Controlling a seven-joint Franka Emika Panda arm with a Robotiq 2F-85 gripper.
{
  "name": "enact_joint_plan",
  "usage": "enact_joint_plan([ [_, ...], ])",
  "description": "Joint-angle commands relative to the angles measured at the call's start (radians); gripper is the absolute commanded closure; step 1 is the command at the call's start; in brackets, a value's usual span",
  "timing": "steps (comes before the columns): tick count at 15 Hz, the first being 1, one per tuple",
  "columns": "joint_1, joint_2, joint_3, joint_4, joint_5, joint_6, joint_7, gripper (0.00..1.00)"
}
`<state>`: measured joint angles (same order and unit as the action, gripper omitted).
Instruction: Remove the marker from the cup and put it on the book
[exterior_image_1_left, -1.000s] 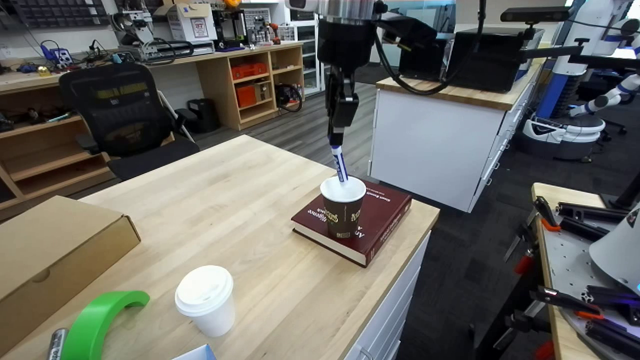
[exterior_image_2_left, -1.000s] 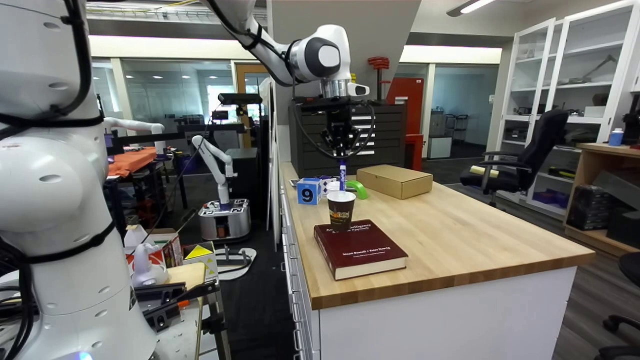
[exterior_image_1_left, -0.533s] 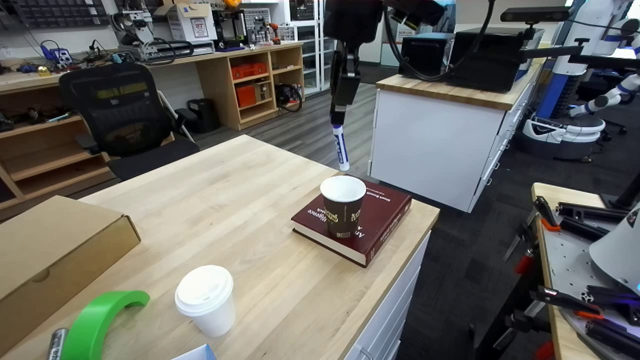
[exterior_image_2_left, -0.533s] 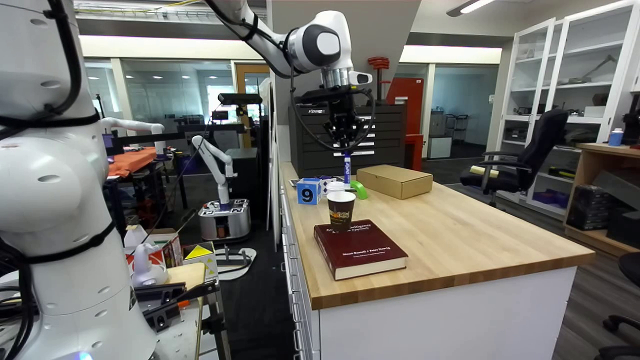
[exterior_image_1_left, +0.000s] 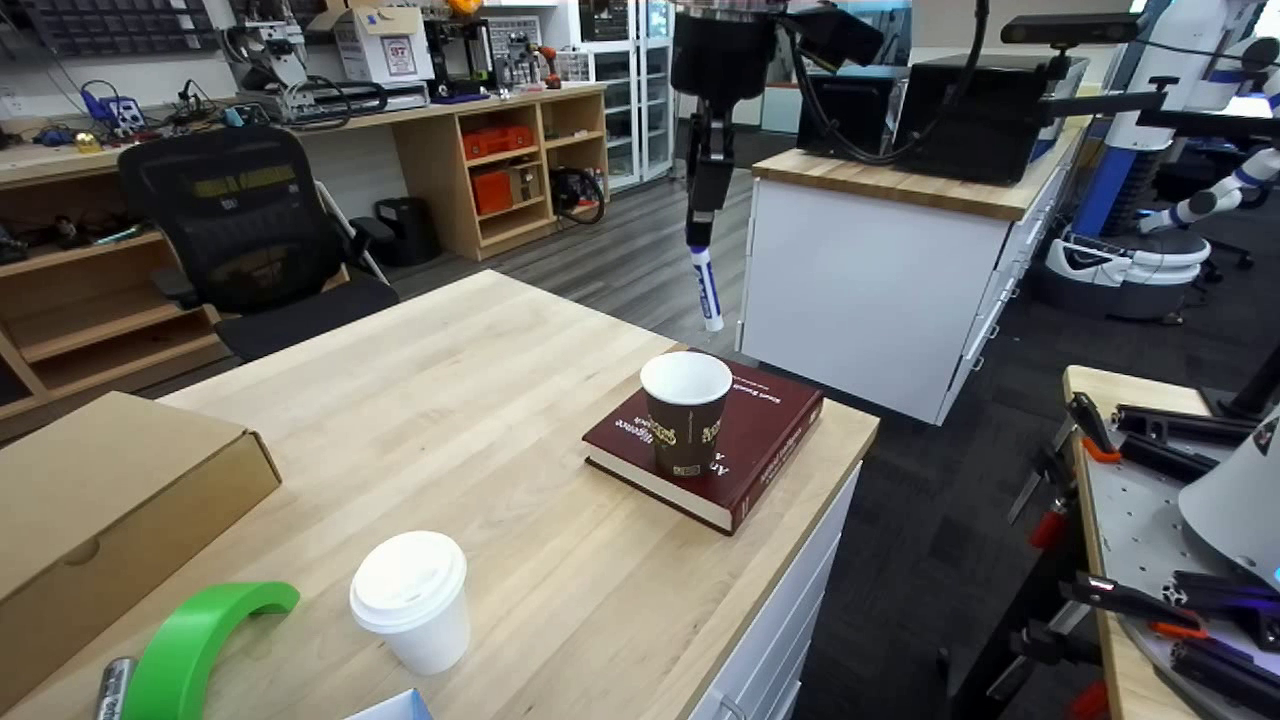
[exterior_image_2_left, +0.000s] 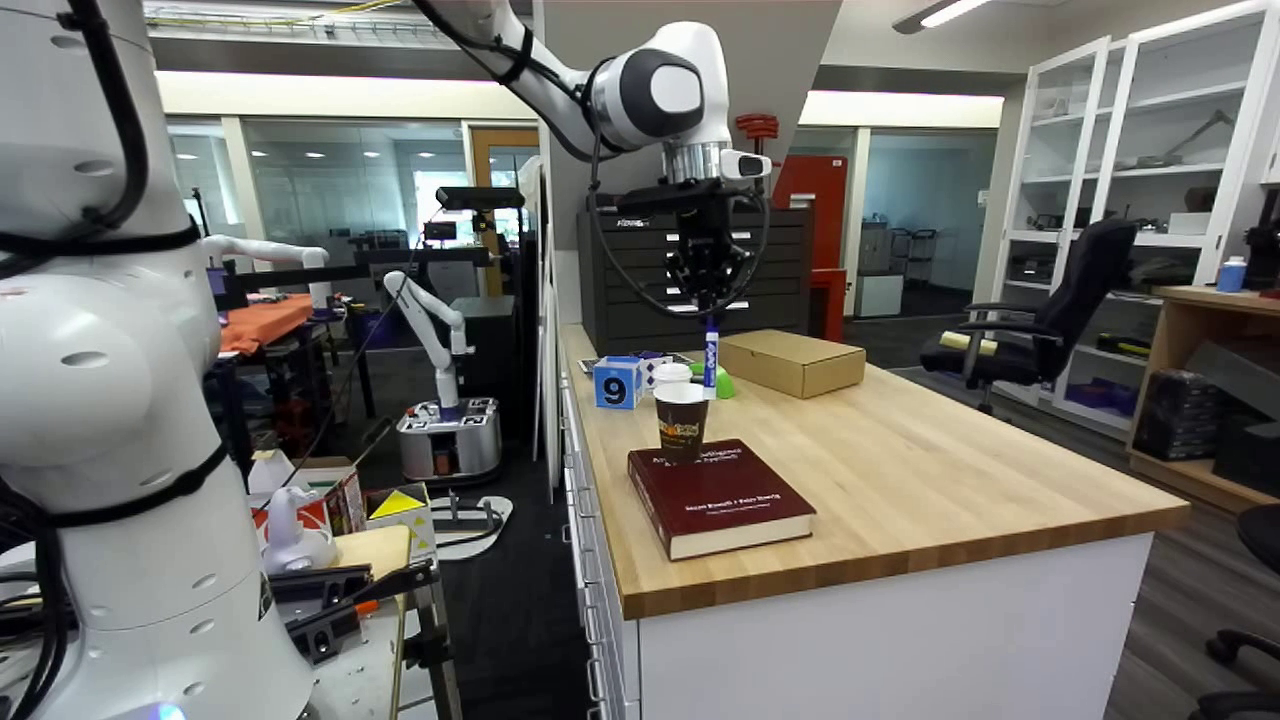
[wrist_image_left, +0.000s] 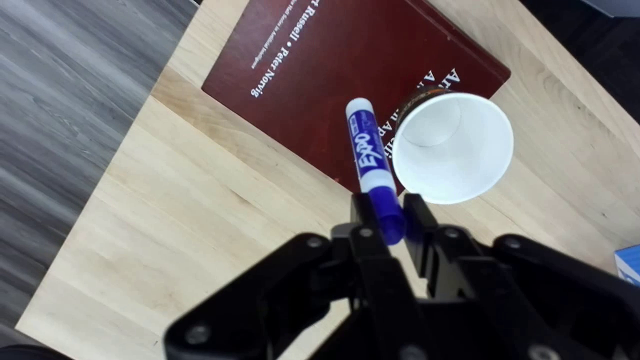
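Note:
The marker (exterior_image_1_left: 707, 290) is white and blue with a blue cap; it also shows in an exterior view (exterior_image_2_left: 711, 362) and the wrist view (wrist_image_left: 367, 140). My gripper (exterior_image_1_left: 699, 238) is shut on its capped end, and the marker hangs nearly upright, tip down. The fingertips (wrist_image_left: 387, 207) clasp the cap in the wrist view. The cup (exterior_image_1_left: 686, 432), dark printed outside and white inside, stands upright on the book (exterior_image_1_left: 768, 412). Its inside (wrist_image_left: 452, 150) looks empty. The marker is outside the cup, above and beside its rim. The maroon book lies flat near the table corner (exterior_image_2_left: 720, 507).
A white lidded cup (exterior_image_1_left: 412, 600), a green arch (exterior_image_1_left: 205, 640), a brown cardboard box (exterior_image_1_left: 120, 500) and a blue number cube (exterior_image_2_left: 617, 383) stand on the wooden table (exterior_image_1_left: 420, 420). The table edge runs close beside the book.
The marker has come up out of the cup in my gripper. It has then shifted sideways, to the right in both exterior views. The cup and book have stayed in place.

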<state>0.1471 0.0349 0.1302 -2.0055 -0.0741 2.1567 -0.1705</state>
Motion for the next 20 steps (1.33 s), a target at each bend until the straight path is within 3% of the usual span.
enact_joint_plan([
  [1, -0.017, -0.017, -0.009, -0.025, 0.015, -0.043, 0.013, 0.95],
  [13, -0.052, 0.125, -0.028, 0.029, 0.092, -0.191, -0.022, 0.95],
  [20, -0.085, 0.264, -0.035, 0.127, 0.124, -0.256, -0.052, 0.95],
])
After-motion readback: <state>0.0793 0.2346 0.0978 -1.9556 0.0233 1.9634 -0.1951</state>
